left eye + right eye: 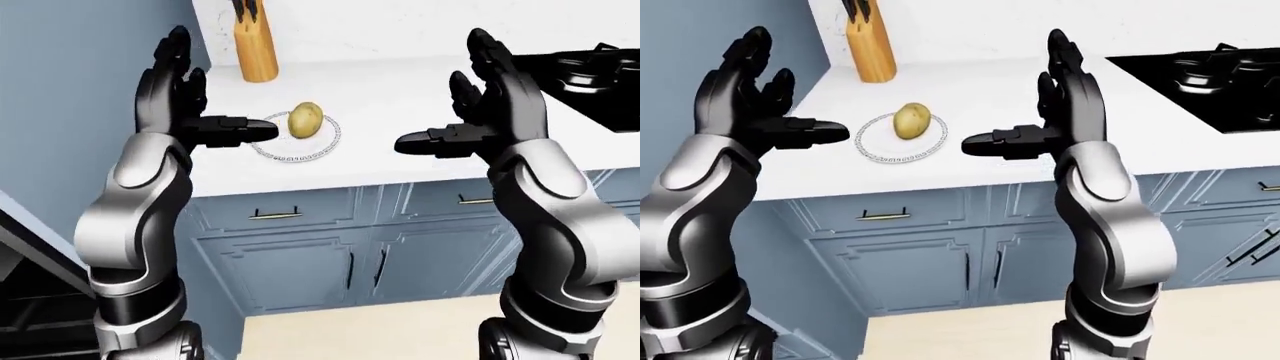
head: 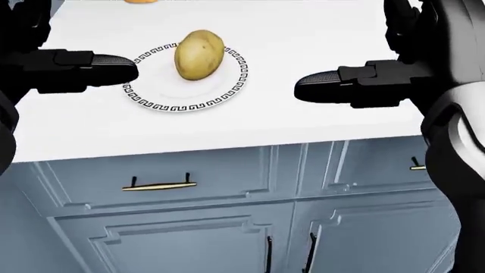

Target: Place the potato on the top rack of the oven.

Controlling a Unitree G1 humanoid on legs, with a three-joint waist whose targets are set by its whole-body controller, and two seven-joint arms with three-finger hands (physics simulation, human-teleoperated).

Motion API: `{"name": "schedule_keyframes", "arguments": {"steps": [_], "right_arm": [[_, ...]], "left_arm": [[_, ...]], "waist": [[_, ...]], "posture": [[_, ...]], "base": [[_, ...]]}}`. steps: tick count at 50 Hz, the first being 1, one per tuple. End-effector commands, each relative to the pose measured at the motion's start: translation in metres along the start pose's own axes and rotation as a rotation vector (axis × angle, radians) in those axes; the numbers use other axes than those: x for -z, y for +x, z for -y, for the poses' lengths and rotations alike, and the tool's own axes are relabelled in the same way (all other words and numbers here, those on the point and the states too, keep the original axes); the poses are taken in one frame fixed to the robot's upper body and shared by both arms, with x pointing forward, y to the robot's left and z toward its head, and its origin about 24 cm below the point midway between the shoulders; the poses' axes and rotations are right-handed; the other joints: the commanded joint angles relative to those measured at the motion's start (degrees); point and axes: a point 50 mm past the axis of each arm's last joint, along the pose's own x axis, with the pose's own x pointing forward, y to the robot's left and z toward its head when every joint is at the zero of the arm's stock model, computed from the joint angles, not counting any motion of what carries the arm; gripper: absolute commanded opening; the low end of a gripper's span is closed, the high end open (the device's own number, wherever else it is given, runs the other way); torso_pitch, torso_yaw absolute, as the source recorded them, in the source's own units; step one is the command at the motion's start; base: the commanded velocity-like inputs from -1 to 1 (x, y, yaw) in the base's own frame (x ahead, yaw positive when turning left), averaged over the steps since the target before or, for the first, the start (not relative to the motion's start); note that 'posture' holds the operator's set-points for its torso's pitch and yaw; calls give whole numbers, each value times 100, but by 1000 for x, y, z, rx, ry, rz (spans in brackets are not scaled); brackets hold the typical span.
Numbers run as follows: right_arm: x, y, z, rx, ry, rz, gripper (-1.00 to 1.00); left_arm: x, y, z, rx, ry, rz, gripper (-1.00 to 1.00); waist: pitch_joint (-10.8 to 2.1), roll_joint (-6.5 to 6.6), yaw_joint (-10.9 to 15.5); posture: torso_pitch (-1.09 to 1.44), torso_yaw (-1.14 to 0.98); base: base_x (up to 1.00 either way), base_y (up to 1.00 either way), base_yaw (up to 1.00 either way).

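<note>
Potato (image 2: 199,54) stands upright on its plate (image 2: 155,100), upper centre; left hand (image 1: 190,112), fingers spread wide and empty, is nearer.

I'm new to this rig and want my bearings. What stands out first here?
Two black hands, the left hand and right hand, are raised open over a white counter. Between them in the left-eye view, a potato sits on a patterned plate; a knife block stands above it.

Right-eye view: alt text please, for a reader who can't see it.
A potato sits on a patterned plate on a white counter, between the open left hand and right hand. Top left stands a knife block.
</note>
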Motion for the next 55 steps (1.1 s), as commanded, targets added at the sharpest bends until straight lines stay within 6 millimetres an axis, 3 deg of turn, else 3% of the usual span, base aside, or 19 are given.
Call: {"name": "schedule_keyframes", "arguments": {"steps": [1, 2, 3, 4, 5, 8, 11, 13, 16, 17, 21, 28, 29, 34, 41, 45, 48, 51, 55], "right_arm": [[-11, -1, -2, -10, 0, 59, 100], [-11, -1, -2, -10, -1, 59, 100], [-11, -1, -2, -10, -1, 59, 100], [-11, -1, -1, -9, -1, 59, 100], [-12, -1, -1, -9, 0, 60, 100], [-12, -1, -2, -10, -1, 60, 100], [-12, -1, -2, -11, -3, 60, 100], [-12, -1, -2, -13, -2, 61, 100], [-12, -1, -2, -13, -2, 62, 100], [-12, -1, -3, -13, -2, 63, 100], [-12, -1, -3, -12, -1, 61, 100], [-12, -1, -1, -10, 2, 66, 100], [-12, -1, -1, -9, 3, 66, 100], [-13, -1, -2, -11, 2, 67, 100], [-13, -2, -2, -11, 1, 67, 100], [-14, -2, -2, -13, 1, 68, 100], [-15, -2, -1, -12, 1, 69, 100], [-14, -2, -2, -13, 1, 69, 100], [-14, -2, -1, -12, 1, 69, 100]], "left_arm": [[-14, -1, -2, -13, 4, 65, 100], [-15, -2, -2, -12, 4, 65, 100], [-14, -2, -2, -12, 4, 66, 100], [-14, -2, -2, -12, 4, 65, 100], [-15, -2, -2, -12, 4, 66, 100], [-14, -2, -2, -12, 5, 66, 100], [-14, -1, -1, -11, 5, 66, 100], [-15, -2, -1, -10, 6, 66, 100], [-15, -2, -1, -10, 5, 66, 100], [-14, -1, -2, -10, 5, 66, 100], [-13, -1, -1, -10, 5, 65, 100], [-15, -1, -1, -15, 2, 68, 100], [-15, -1, -1, -15, 2, 68, 100], [-15, -2, -1, -12, 3, 68, 100], [-14, -1, -1, -12, 3, 67, 100], [-15, -1, -1, -12, 4, 67, 100], [-15, -1, -1, -12, 4, 67, 100], [-14, -1, -1, -12, 3, 67, 100], [-15, -2, -1, -12, 3, 67, 100]], "waist": [[-118, 57, 7], [-180, 240, -12], [-228, 167, 0], [-163, 159, 45], [-134, 241, 18], [-179, 129, 70], [-138, 3, 74], [1, -113, 123], [-74, -522, 200], [-3, -320, 207], [-106, -245, 161], [-134, -203, 94], [-269, -176, 92], [-145, -124, 63], [-83, -202, 91], [-145, -264, 104], [-81, -430, 84], [-84, -341, 62], [47, -49, 19]], "posture": [[0, 0], [0, 0], [0, 0], [0, 0], [0, 0], [0, 0], [0, 0], [0, 0], [0, 0], [0, 0], [0, 0], [0, 0], [0, 0], [0, 0], [0, 0], [0, 0], [0, 0], [0, 0], [0, 0]], "base": [[16, 0, 0], [14, 0, 0], [15, 0, 0], [13, 0, 0], [12, 0, 0], [12, 0, 0], [9, 0, 0], [4, 0, 0], [2, 0, 0], [2, 0, 0], [1, 0, 0], [0, 0, 0], [5, 0, 0], [10, 0, 0], [10, 0, 0], [10, 0, 0], [10, 0, 0], [13, 0, 0], [19, 0, 0]]}}
